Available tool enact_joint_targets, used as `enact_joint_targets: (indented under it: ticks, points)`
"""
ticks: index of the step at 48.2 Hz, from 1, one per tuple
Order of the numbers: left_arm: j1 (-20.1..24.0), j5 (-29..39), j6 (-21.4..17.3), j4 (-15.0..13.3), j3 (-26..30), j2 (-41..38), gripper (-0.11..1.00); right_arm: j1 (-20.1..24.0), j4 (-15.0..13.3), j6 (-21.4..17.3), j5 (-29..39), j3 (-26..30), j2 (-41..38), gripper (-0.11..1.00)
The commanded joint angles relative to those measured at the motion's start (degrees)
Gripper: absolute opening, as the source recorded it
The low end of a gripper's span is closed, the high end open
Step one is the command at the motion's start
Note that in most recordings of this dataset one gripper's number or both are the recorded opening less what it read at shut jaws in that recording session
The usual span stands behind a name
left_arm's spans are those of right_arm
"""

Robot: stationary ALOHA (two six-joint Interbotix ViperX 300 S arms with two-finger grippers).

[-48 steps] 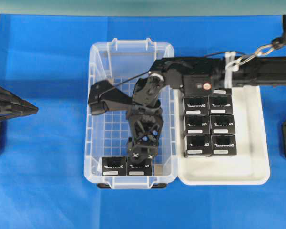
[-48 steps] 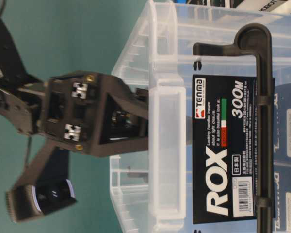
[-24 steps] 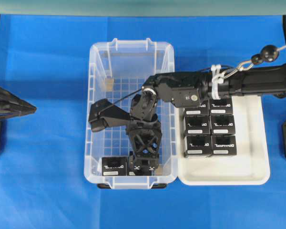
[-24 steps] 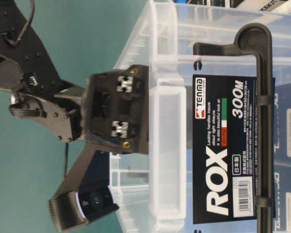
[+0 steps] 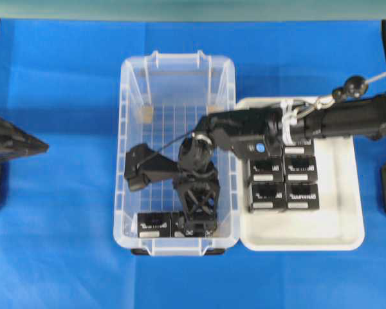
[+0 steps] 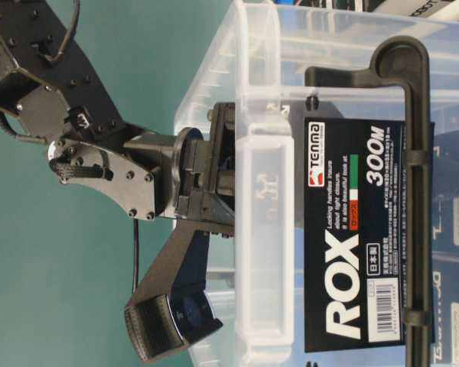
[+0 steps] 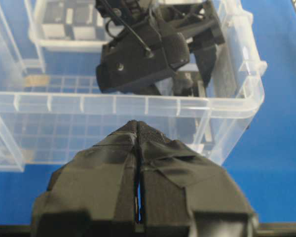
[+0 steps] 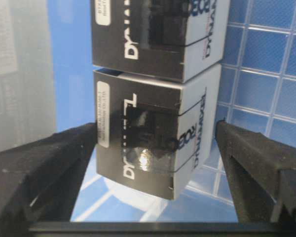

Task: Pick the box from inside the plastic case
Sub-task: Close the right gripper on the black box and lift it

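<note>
Far left of the overhead view: left gripper (image 5: pixel 44 147) parked over the blue table cover (image 5: pixel 58 244), well clear of the bin. In its own wrist view the two taped fingers (image 7: pixel 113 168) are pressed together, nothing between them.

Centre: the plastic case (image 5: pixel 125 161) sits on the cover, long axis running away from the near edge. Grid floor mostly bare. Two black boxes stand side by side against the near wall: one box (image 5: pixel 154 226) to the left, fully in sight, the other box (image 8: pixel 153 143) to its right, largely hidden under the arm in the overhead view.

Right gripper (image 5: pixel 196 226) reaches down into the case from the right and sits over that right-hand box. Right wrist view: jaws spread wide, one finger (image 8: pixel 44 158) on each side of the box, bracketing it. Left pad is at or just beside the label face; right pad shows a thin gap. No grip taken. The neighbouring box (image 8: pixel 158 34) touches it, edge to edge.

Right: white tray (image 5: pixel 338 238) butts against the case, holding black boxes (image 5: pixel 284 192) in two columns, partly under the right arm
</note>
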State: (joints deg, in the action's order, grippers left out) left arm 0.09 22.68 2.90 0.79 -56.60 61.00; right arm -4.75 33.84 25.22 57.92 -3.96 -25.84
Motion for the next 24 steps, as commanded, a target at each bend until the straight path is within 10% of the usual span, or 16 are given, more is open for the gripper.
enact_joint_targets:
  ticks: [1, 24]
  points:
    - [0.26, -0.26, -0.09, 0.18, 1.49, -0.26, -0.04, -1.14, -1.49, 0.26, -0.53, -0.97, -0.7, 0.99]
    - [0.44, -0.26, -0.09, 0.18, 1.58, 0.0, -0.04, -4.75, -5.1, 0.18, 0.0, 1.23, -0.44, 0.99]
